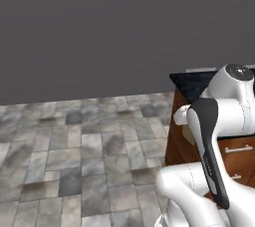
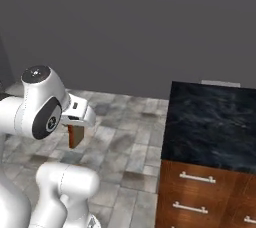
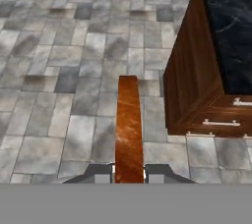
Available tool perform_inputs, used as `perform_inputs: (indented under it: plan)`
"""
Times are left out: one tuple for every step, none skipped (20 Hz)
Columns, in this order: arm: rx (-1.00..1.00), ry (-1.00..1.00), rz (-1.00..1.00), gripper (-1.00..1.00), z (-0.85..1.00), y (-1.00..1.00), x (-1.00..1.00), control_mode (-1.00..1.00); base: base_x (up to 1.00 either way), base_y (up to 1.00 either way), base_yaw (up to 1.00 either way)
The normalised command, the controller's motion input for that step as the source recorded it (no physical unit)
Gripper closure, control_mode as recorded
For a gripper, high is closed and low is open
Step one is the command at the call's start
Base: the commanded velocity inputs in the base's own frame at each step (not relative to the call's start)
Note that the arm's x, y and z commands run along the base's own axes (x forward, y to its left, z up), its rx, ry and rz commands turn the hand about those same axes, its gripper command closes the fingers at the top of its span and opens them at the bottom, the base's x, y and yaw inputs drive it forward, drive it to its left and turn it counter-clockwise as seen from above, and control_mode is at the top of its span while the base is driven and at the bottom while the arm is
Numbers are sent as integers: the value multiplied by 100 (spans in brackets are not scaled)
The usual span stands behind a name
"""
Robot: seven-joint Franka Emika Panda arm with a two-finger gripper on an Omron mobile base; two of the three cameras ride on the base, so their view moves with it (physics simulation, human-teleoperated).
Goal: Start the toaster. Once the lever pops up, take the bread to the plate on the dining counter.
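Note:
My gripper [image 3: 129, 173] is shut on the bread [image 3: 129, 125], a brown-crusted slice seen edge-on and sticking out ahead of the fingertips. In the right base view the bread [image 2: 76, 136] hangs below the gripper [image 2: 76, 128] over the floor, left of the dining counter [image 2: 210, 122]. The counter's black marbled top and reddish-brown wood base stand at the right in the hand view [image 3: 189, 85]. Its near corner [image 1: 191, 84] shows behind my arm in the left base view. The bread is well apart from the counter. The toaster, its lever and the plate are out of view.
Grey stone floor tiles [image 1: 84, 151] spread to the left of the counter. A plain dark grey wall [image 2: 125, 27] closes the far side. Drawers with silver handles [image 2: 196, 177] line the counter's front.

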Motion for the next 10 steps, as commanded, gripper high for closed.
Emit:
perform_inputs:
  plan:
    - [0,0,0,100,0,0,0,100,99,99,-13]
    - [0,0,0,100,0,0,0,100,100,86,-16]
    - [0,0,0,100,0,0,0,100,100,66,-21]
    - [0,0,0,100,0,0,0,100,100,58,-23]
    - [0,0,0,100,0,0,0,100,100,55,-23]
    - [0,0,0,100,0,0,0,100,100,56,-23]
    - [0,0,0,100,0,0,0,100,100,51,-23]
    - [0,0,0,100,0,0,0,100,100,49,-23]
    - [0,0,0,100,0,0,0,100,100,51,-23]
    - [0,0,0,100,0,0,0,100,100,52,-24]
